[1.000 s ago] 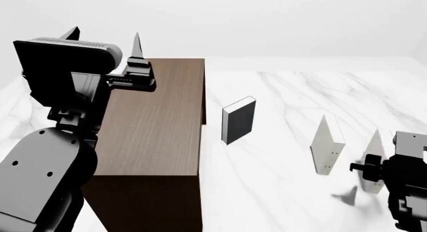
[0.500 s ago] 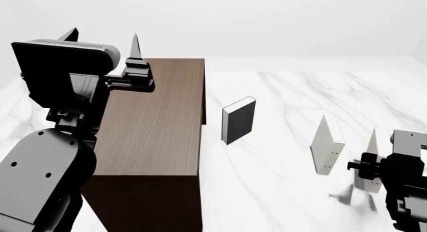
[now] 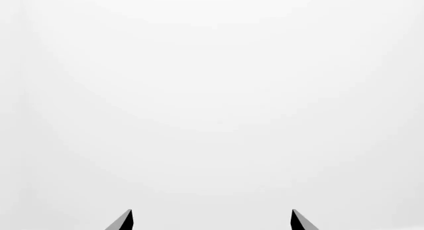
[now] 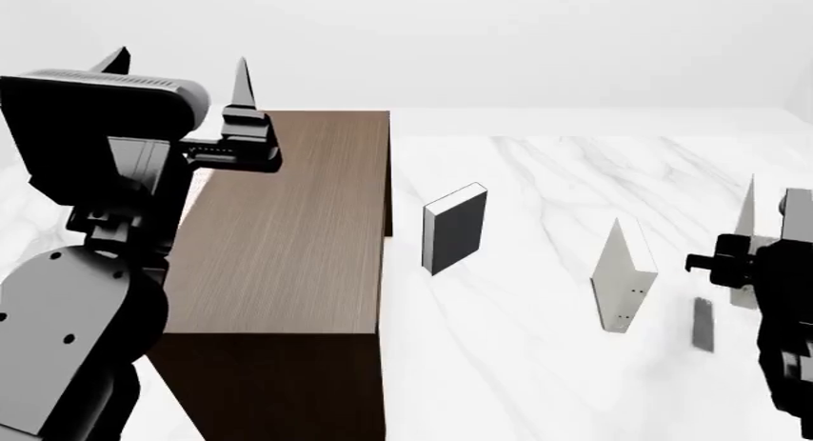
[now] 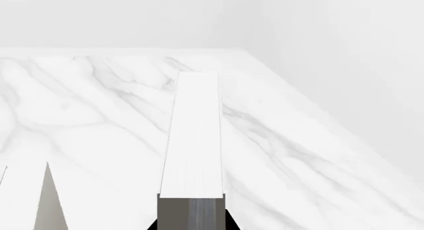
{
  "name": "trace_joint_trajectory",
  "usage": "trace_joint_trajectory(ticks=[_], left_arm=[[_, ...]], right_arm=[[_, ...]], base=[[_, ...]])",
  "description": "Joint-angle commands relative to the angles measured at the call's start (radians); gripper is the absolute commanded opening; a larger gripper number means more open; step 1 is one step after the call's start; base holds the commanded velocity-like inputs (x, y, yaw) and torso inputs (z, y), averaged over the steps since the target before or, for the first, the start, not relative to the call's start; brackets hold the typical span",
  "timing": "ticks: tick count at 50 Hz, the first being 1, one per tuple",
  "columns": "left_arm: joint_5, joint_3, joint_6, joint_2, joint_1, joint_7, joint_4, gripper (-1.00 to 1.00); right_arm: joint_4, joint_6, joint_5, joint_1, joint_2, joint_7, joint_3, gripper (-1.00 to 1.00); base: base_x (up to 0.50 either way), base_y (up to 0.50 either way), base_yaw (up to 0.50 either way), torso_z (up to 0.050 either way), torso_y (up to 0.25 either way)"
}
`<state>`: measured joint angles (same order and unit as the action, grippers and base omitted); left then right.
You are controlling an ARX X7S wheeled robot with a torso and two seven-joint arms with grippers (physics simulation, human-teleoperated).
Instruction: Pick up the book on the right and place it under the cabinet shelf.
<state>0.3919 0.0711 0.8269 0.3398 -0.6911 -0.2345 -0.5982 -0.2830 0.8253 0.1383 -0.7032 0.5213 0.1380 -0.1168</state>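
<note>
While the right gripper (image 4: 752,260) is clamped on the book (image 5: 193,140), lifted off the marble surface (image 4: 546,346), two books stand there: one pale book (image 4: 623,279), one black-covered book (image 4: 454,229). One cabinet shelf (image 4: 292,250). Left gripper (image 3: 210,221) spread wide, empty. White walls.

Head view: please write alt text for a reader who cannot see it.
The right claw holds a thin pale book lifted above the white marble floor. Another pale book and a black-covered book stand on the floor beside the dark brown cabinet, and the left claw is raised open.
</note>
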Motion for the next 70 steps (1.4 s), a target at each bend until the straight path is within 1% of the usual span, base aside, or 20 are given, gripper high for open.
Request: trace_joint_trajectory(ticks=[1, 7, 19, 28, 35, 38, 41, 49, 55, 60, 70], left_arm=[[0.019, -0.026, 0.024, 0.014, -0.002, -0.008, -0.030, 1.00], [0.022, -0.033, 0.019, 0.016, 0.002, -0.009, -0.033, 1.00], [0.024, -0.038, 0.005, 0.020, 0.007, -0.009, -0.027, 1.00], [0.028, -0.036, 0.008, 0.021, 0.005, -0.014, -0.031, 1.00], [0.026, -0.033, -0.003, 0.020, 0.010, -0.015, -0.024, 1.00], [0.024, -0.029, -0.007, 0.019, 0.012, -0.016, -0.020, 1.00], [0.024, -0.027, -0.010, 0.018, 0.012, -0.016, -0.018, 1.00], [0.027, -0.026, -0.006, 0.021, 0.007, -0.020, -0.020, 1.00], [0.029, -0.023, -0.004, 0.022, 0.004, -0.022, -0.020, 1.00], [0.029, -0.022, -0.009, 0.022, 0.005, -0.023, -0.017, 1.00], [0.033, -0.021, -0.005, 0.024, 0.001, -0.027, -0.019, 1.00]], right_arm=[[0.232, 0.101, -0.040, -0.047, 0.025, 0.012, 0.003, -1.00], [0.401, 0.188, -0.004, -0.067, 0.019, -0.007, -0.008, -1.00], [0.716, 0.262, 0.004, -0.099, 0.032, 0.003, 0.016, -1.00], [0.902, 0.373, 0.098, -0.144, -0.018, -0.037, -0.069, -1.00], [1.014, 0.493, 0.198, -0.173, -0.099, -0.077, -0.179, -1.00], [1.059, 0.555, 0.248, -0.171, -0.152, -0.099, -0.239, -1.00], [1.102, 0.607, 0.296, -0.153, -0.212, -0.122, -0.297, -1.00], [1.194, 0.679, 0.399, -0.055, -0.347, -0.186, -0.418, -1.00], [1.248, 0.732, 0.470, -0.020, -0.409, -0.209, -0.486, -1.00], [1.248, 0.741, 0.596, 0.012, -0.430, -0.158, -0.541, -1.00], [1.229, 0.716, 0.739, 0.122, -0.510, -0.135, -0.631, -1.00]], base=[[0.00, 0.00, 0.00, 0.000, 0.000], [0.00, 0.00, 0.00, 0.000, 0.002], [0.00, 0.00, 0.00, 0.000, 0.002], [0.00, 0.00, 0.00, 0.000, 0.001], [0.00, 0.00, 0.00, 0.000, 0.000], [0.00, 0.00, 0.00, 0.000, 0.003], [0.00, 0.00, 0.00, 0.000, 0.000], [0.00, 0.00, 0.00, 0.000, 0.001], [0.00, 0.00, 0.00, 0.000, 0.000], [0.00, 0.00, 0.00, 0.000, 0.002], [0.00, 0.00, 0.00, 0.000, 0.001]])
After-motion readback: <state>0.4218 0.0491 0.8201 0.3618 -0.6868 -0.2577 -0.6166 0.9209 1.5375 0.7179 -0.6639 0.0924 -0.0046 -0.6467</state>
